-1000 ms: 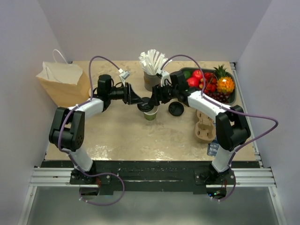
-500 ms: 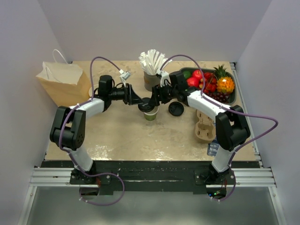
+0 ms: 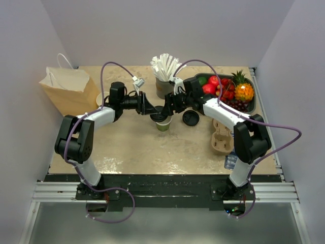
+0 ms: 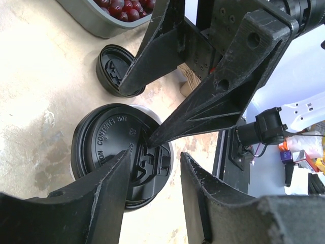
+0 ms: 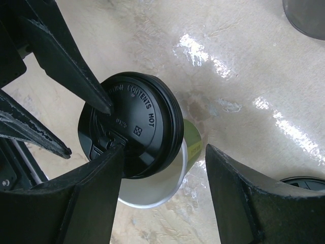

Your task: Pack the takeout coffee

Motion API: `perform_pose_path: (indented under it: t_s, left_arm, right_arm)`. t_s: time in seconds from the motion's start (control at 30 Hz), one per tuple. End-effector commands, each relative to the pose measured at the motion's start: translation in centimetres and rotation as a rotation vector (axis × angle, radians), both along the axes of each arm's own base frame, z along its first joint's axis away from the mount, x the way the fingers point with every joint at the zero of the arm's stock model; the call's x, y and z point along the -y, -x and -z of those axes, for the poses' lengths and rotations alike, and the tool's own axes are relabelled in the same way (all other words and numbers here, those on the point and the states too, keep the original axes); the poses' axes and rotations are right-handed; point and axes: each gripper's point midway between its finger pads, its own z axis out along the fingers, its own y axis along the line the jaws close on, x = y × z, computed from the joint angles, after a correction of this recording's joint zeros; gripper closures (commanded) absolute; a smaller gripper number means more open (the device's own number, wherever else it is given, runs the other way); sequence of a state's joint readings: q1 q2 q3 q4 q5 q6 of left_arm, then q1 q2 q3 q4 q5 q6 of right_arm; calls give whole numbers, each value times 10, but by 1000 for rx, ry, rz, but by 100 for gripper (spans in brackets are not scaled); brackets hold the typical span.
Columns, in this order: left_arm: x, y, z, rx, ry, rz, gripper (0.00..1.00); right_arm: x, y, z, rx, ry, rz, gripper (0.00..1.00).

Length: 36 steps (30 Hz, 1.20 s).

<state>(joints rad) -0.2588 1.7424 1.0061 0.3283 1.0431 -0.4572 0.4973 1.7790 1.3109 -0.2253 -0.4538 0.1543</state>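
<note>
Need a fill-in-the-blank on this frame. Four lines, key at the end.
1. The lid on the green cup is coloured ___.
2. The grey cup at the back holds white ___.
3. In the top view, the paper bag stands on the ___ side.
4. The tray at the back right holds ___.
Missing: black; straws; left; fruit.

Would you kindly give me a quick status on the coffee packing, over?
Left claw open, right claw open, both at the lid. Lid askew on green cup, not seated. Spare lid beside, clear.
</note>
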Motion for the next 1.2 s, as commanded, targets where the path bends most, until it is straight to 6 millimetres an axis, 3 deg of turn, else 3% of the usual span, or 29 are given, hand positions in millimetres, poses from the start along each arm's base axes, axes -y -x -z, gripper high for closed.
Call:
perform_pose_path:
  t_s: [0.0, 0.2, 0.37, 0.5, 0.73, 0.93, 1.17]
  left_arm:
    - [3, -1, -21, 78, 22, 8, 52]
    - [-4, -21, -40, 160, 6, -32, 53]
    - [-20, -46, -33, 166, -63, -129, 51]
    - [-21, -44, -21, 120, -67, -145, 51]
    - [-17, -35, -21, 113, -36, -119, 50]
    - [-13, -27, -34, 121, 17, -78, 50]
    - [-16, -28, -25, 96, -8, -115, 51]
  right_arm:
    - [6, -1, -21, 59, 19, 6, 32]
    - [6, -2, -23, 61, 19, 6, 32]
    - [6, -2, -22, 58, 21, 5, 32]
    - [6, -2, -22, 61, 22, 4, 32]
    - [4, -3, -22, 62, 18, 7, 32]
    - [2, -6, -27, 69, 6, 5, 32]
    - [0, -8, -30, 76, -3, 7, 32]
